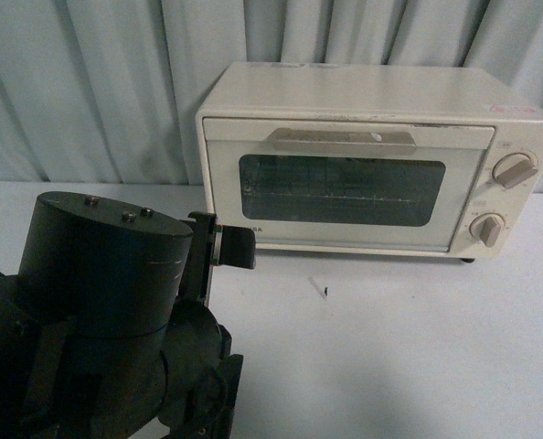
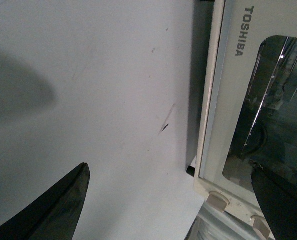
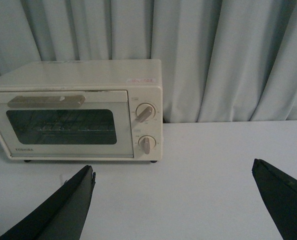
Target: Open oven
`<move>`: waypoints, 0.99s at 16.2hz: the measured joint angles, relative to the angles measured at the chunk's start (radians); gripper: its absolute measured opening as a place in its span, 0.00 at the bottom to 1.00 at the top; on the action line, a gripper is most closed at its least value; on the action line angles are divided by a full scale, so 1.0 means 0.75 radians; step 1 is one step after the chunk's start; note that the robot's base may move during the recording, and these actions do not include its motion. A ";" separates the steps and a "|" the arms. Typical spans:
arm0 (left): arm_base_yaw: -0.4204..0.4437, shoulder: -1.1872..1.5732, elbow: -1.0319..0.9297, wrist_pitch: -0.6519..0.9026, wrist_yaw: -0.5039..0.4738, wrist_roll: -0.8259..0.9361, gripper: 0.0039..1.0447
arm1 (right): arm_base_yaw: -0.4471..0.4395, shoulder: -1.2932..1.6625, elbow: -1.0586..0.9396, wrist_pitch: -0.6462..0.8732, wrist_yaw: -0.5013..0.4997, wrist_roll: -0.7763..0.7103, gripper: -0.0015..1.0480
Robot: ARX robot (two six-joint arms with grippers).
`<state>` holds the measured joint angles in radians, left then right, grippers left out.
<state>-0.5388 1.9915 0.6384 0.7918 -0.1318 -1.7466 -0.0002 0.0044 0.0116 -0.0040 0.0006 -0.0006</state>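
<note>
Left claw (image 2: 169, 167): fingers spread wide, nothing held. It sits low over the bench (image 1: 390, 347), just beside the lower left door corner of the oven (image 1: 381, 160). Judged to be staged for a reach up to the handle (image 1: 343, 140).

Right claw (image 3: 173, 166): also wide and empty, well apart from the oven and facing it. Likely kept back to leave the door's swing free.

Oven stands at the bench rear, right of centre, in front of the curtain (image 1: 89, 82). Door shut and facing the robot. Long axis runs left to right, and the handle bar lies parallel along the door top.
</note>
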 joint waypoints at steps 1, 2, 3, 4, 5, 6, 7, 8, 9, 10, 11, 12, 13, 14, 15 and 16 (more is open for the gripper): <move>0.008 0.018 0.014 0.018 0.001 0.000 0.94 | 0.000 0.000 0.000 0.000 0.000 0.000 0.94; 0.012 0.035 0.029 0.021 0.001 0.000 0.94 | 0.000 0.000 0.000 0.000 0.000 0.000 0.94; 0.009 0.053 0.041 0.033 0.001 0.000 0.94 | 0.000 0.000 0.000 0.000 0.000 0.000 0.94; 0.001 0.071 0.055 0.035 0.001 0.000 0.94 | 0.000 0.000 0.000 0.000 0.000 0.000 0.94; -0.010 0.087 0.065 0.042 0.001 0.000 0.94 | 0.000 0.000 0.000 0.000 0.000 0.000 0.94; -0.021 0.105 0.080 0.044 0.001 0.000 0.94 | 0.000 0.000 0.000 0.000 0.000 0.000 0.94; -0.030 0.117 0.098 0.044 0.001 0.000 0.94 | 0.000 0.000 0.000 0.001 -0.001 -0.001 0.94; -0.034 0.122 0.109 0.051 0.001 0.000 0.94 | 0.000 0.000 0.000 0.000 -0.001 -0.001 0.94; -0.038 0.122 0.114 0.069 0.001 0.000 0.94 | 0.000 0.000 0.000 0.000 -0.001 0.000 0.94; -0.039 0.122 0.117 0.073 0.001 0.000 0.94 | 0.000 0.000 0.000 0.000 0.000 -0.001 0.94; -0.047 0.125 0.117 0.079 0.001 0.000 0.94 | 0.000 0.000 0.000 0.000 -0.001 -0.001 0.94; -0.048 0.129 0.117 0.084 0.001 0.000 0.94 | 0.000 0.000 0.000 0.000 0.000 -0.001 0.94; -0.055 0.137 0.117 0.089 -0.004 0.000 0.94 | 0.000 0.000 0.000 0.000 -0.001 0.000 0.94; -0.068 0.145 0.117 0.092 -0.004 0.000 0.94 | 0.000 0.000 0.000 0.001 0.000 0.000 0.94; -0.079 0.154 0.119 0.093 -0.004 0.000 0.94 | 0.000 0.000 0.000 0.000 0.000 0.000 0.94; -0.087 0.159 0.119 0.092 -0.003 0.000 0.94 | 0.000 0.000 0.000 0.000 -0.001 0.000 0.94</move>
<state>-0.6044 2.1105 0.7277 0.8608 -0.1341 -1.7466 -0.0002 0.0044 0.0116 -0.0040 0.0002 -0.0006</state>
